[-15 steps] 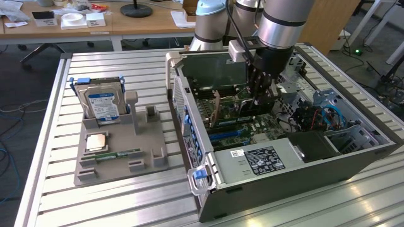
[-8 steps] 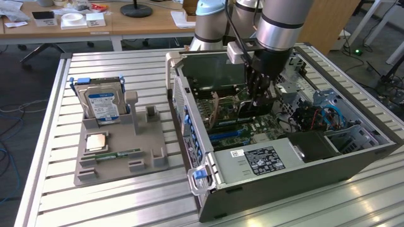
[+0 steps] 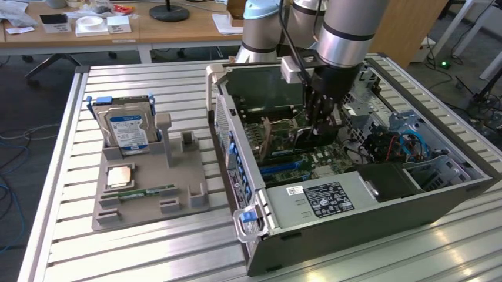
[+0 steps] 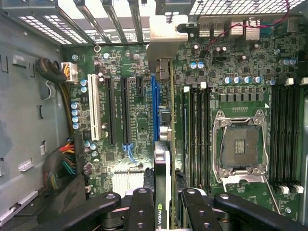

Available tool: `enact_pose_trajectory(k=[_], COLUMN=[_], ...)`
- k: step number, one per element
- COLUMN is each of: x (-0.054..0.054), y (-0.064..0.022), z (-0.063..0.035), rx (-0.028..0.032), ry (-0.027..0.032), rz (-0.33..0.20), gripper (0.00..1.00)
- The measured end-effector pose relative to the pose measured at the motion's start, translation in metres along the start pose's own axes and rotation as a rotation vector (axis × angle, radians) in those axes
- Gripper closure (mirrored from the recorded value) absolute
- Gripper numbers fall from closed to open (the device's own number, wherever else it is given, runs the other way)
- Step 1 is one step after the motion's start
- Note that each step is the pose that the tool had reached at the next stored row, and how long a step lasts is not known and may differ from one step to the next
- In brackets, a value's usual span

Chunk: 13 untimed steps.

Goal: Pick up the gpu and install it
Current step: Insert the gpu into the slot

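**Card held on edge inside the open case**

Clock directions are read off the exterior view. The slatted metal bench carries everything. An open computer case lies on its side at about three o'clock on the bench, and a grey holder tray sits at nine o'clock, just apart from the case.

The robot arm comes down from twelve o'clock into the case's open side. A power supply with a dark label fills the case's six o'clock end. The green motherboard covers the case floor.

On the tray, a silver hard drive with a blue-and-white label stands upright at the eleven o'clock corner. A square processor chip lies flat at six o'clock of it. A slim green memory stick lies at about five o'clock of the chip.

The claw is inside the case, above the motherboard. Its two black fingers are clamped on the gpu, one on each face.

The gpu is seen edge-on, standing at right angles to the motherboard. It runs lengthwise just beside the long blue slot. Its silvery bracket points towards the case's slotted rear wall. Whether its lower edge has entered a slot cannot be told.

The empty processor socket lies beyond the memory slots, well apart from the card.
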<state>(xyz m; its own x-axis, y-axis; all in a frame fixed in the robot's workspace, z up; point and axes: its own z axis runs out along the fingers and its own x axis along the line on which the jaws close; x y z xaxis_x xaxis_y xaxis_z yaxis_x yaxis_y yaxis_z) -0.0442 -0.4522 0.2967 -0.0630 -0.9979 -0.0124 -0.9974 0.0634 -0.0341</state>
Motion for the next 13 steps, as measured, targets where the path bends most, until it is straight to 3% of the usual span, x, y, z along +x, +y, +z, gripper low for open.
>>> enact_pose_trajectory(k=[13], x=[0.0051], y=[0.0014], z=[0.0078], rx=[0.0], ry=[-0.0002], rz=[0.0], gripper=[0.74])
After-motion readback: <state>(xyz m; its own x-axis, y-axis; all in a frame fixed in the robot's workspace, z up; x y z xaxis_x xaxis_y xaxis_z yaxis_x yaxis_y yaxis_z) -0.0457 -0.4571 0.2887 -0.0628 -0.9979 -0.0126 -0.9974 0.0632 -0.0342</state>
